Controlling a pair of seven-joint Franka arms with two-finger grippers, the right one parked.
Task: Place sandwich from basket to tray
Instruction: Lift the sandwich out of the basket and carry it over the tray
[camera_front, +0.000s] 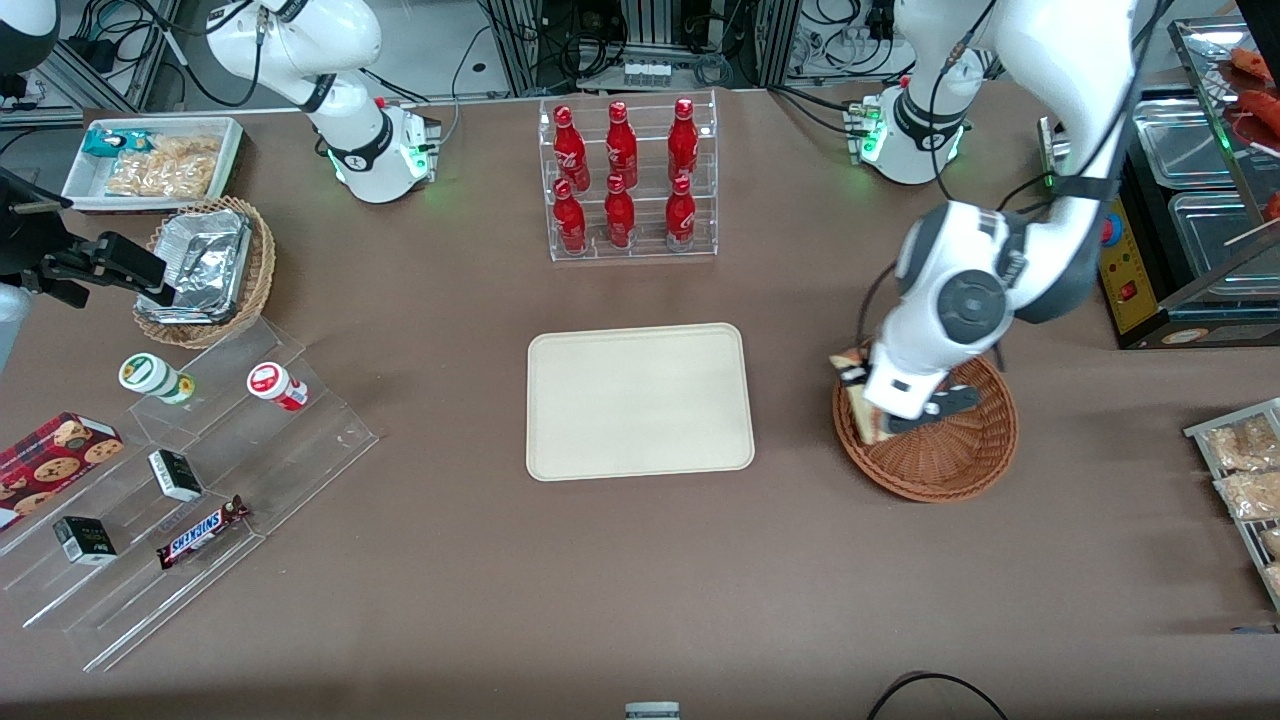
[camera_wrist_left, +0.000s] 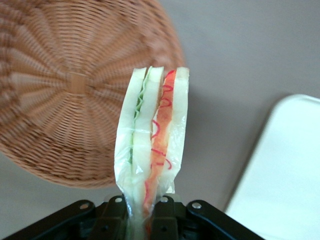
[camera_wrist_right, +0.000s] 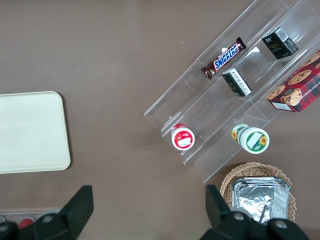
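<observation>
My left gripper (camera_front: 868, 398) is shut on the sandwich (camera_front: 862, 418), a wedge of white bread in clear wrap with green and pink-red filling. It holds the wedge over the rim of the reddish-brown woven basket (camera_front: 950, 460), on the side toward the tray. In the left wrist view the sandwich (camera_wrist_left: 152, 135) stands up from the gripper (camera_wrist_left: 142, 212), its wrapped end pinched between the black fingers (camera_wrist_left: 112, 215). Below it are the basket (camera_wrist_left: 60, 100) and bare table. The cream tray (camera_front: 640, 400) lies flat mid-table with nothing on it; a corner of the tray (camera_wrist_left: 285, 170) shows in the left wrist view.
A clear rack of red bottles (camera_front: 628, 180) stands farther from the front camera than the tray. Toward the parked arm's end are a stepped acrylic shelf with snacks (camera_front: 190, 480), a tan wicker basket with foil containers (camera_front: 205, 270) and a white bin (camera_front: 155, 160). A metal food warmer (camera_front: 1190, 220) and snack packs (camera_front: 1245, 470) sit at the working arm's end.
</observation>
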